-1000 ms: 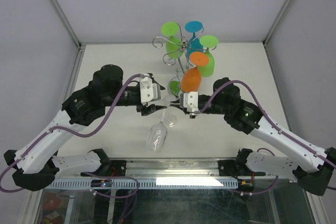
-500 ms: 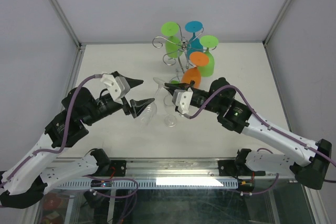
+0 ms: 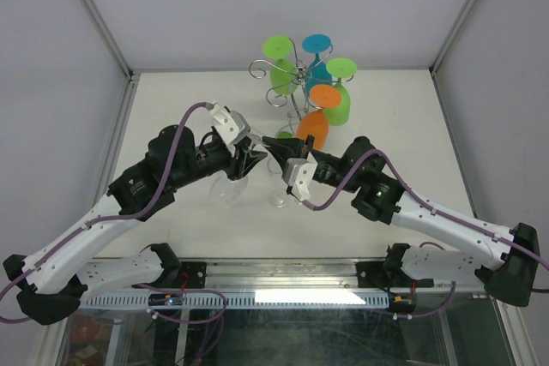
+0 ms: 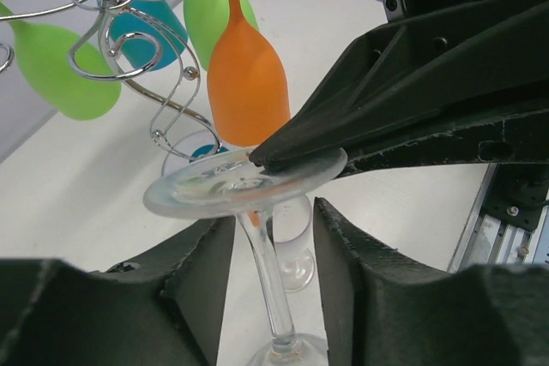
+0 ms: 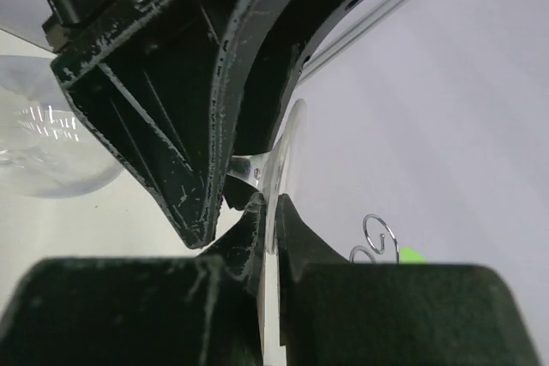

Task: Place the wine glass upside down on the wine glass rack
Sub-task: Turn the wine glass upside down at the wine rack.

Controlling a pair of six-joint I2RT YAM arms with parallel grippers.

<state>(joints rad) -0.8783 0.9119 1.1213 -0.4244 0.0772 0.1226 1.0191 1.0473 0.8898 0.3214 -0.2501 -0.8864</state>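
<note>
A clear wine glass [image 3: 230, 186] hangs tilted over the table, its bowl low and its foot up. My right gripper [image 3: 276, 145] is shut on the rim of the foot [image 5: 287, 152], pinching it edge-on [image 5: 273, 212]. My left gripper [image 4: 273, 237] straddles the thin stem [image 4: 268, 276] just under the foot [image 4: 244, 182]. Its jaws are open, with a gap showing on each side of the stem. The chrome wine glass rack [image 3: 296, 75] stands behind, at the back of the table, its scroll arms [image 4: 129, 49] carrying coloured glasses.
Green, blue and orange glasses hang upside down on the rack; the orange one [image 4: 247, 83] is closest to the grippers. A second clear glass [image 3: 279, 195] stands on the table below the held one. White walls and metal posts bound the table.
My left gripper has moved a little down and its jaws have narrowed. The right gripper still pinches the foot and has shifted a little left.
</note>
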